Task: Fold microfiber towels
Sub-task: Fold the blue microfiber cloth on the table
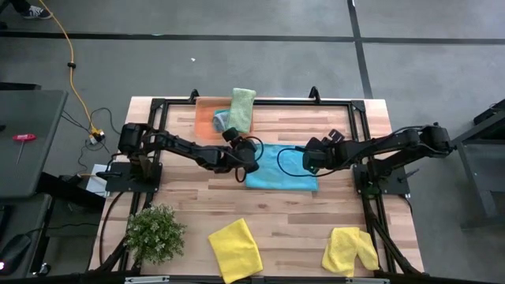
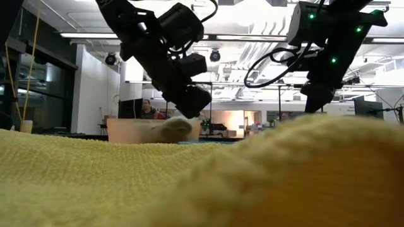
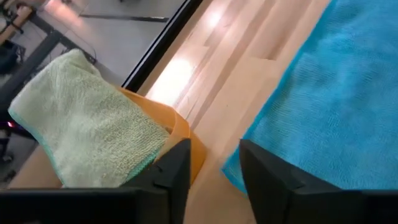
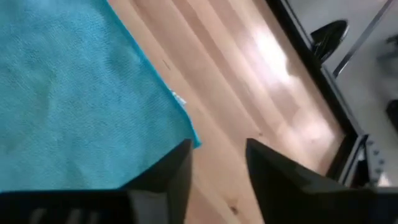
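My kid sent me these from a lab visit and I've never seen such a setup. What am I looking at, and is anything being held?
Two dark robot arms work at a wooden table. One picture looks straight down, one looks level across the tabletop, and two come from cameras on the wrists. In the middle lies a flat teal-blue microfiber towel. The left gripper and right gripper hover at its two sides, both open, holding nothing. A light green towel rests on an orange tray at the far edge. Two yellow towels and a small green plant sit at the near edge.
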